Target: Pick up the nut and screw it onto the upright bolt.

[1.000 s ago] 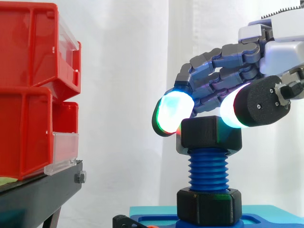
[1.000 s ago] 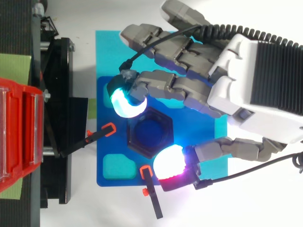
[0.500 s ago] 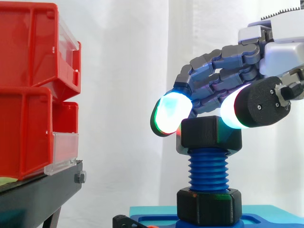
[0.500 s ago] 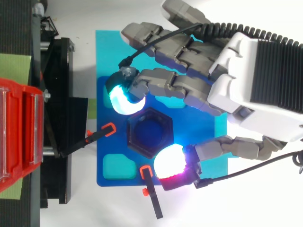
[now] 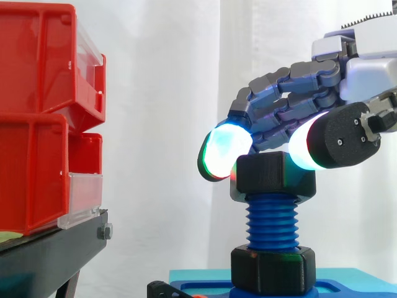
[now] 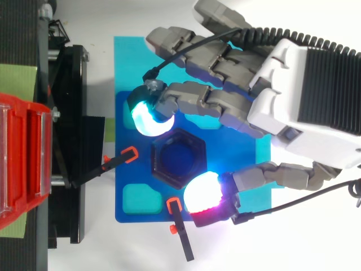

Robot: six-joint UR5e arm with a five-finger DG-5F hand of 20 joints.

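Nearest, at the lower middle of the top view, a black clamp [image 6: 180, 234] with an orange tip lies on the edge of the dark blue plate [image 6: 121, 175]. A second clamp [image 6: 113, 161] reaches the plate from the left.

Just behind the first clamp, the thumb pad [image 6: 202, 195] glows white and magenta against the lower right side of the black nut [image 5: 273, 177]. The nut sits level on top of the upright blue bolt [image 5: 272, 222], at the lower middle of the side view. Bare thread shows between it and a black hexagonal collar [image 5: 273, 270] at the bolt's foot.

The hand [image 6: 293, 107] comes in from the right and arches over the nut. Its fingers are curled and it pinches the nut: a cyan finger pad [image 6: 148, 119] sits at the nut's upper left corner, opposite the thumb. The other fingers are folded above, clear of the nut.

The plate rests on a cyan mat [image 6: 127, 56]. At the left of both views, well apart from the bolt, red bins [image 5: 37, 124] are stacked on a black stand [image 5: 49, 254]. Their clear front strips [image 5: 84, 198] carry no print that can be made out. The white curtain [image 5: 167, 74] hangs farthest back.
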